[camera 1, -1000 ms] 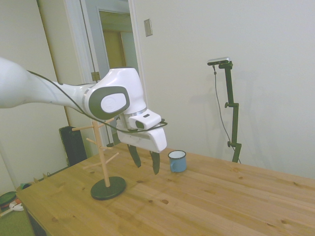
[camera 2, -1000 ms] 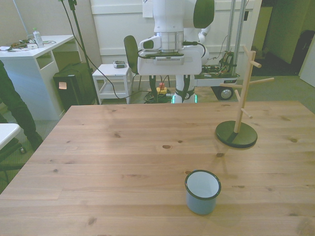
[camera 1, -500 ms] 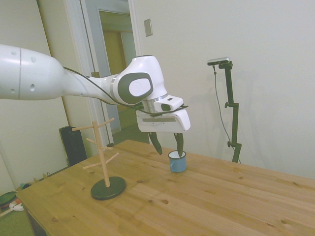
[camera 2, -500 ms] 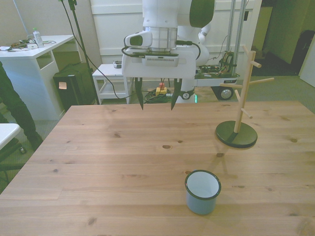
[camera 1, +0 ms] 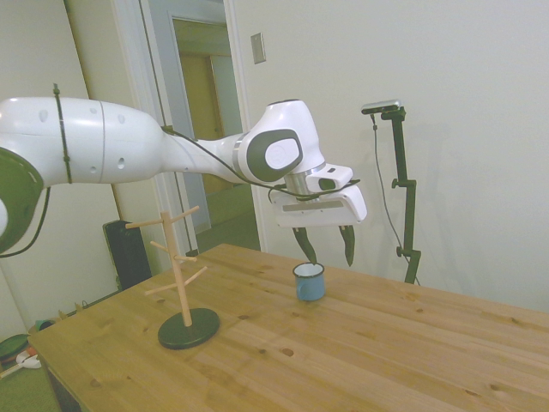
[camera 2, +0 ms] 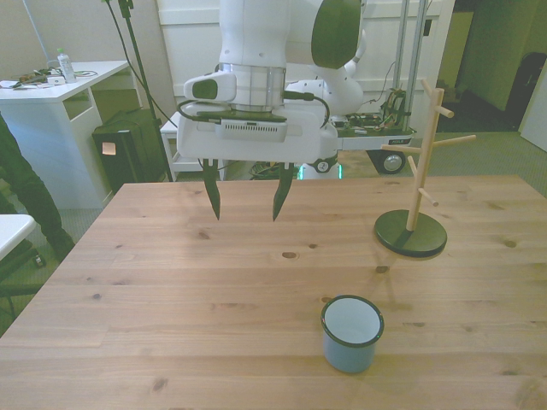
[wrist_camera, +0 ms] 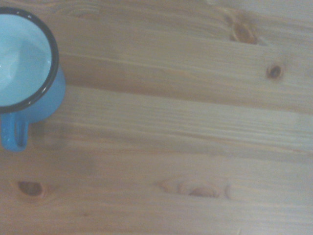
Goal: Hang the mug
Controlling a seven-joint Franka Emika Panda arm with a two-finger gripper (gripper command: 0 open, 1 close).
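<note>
The mug (camera 2: 352, 332) sits upright on the worktop (camera 2: 171, 290), well away from the wooden rack (camera 2: 420, 166), and the gripper (camera 2: 244, 203) hangs above it with empty jaws spread wide, the mug lying off-center from them.

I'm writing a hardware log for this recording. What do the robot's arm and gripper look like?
The arm is glossy white with rounded segments and dark grey joint caps. A thin black cable runs along it to the wrist. The gripper has a wide, boxy white body with two slim, dark, tapering fingers.
</note>
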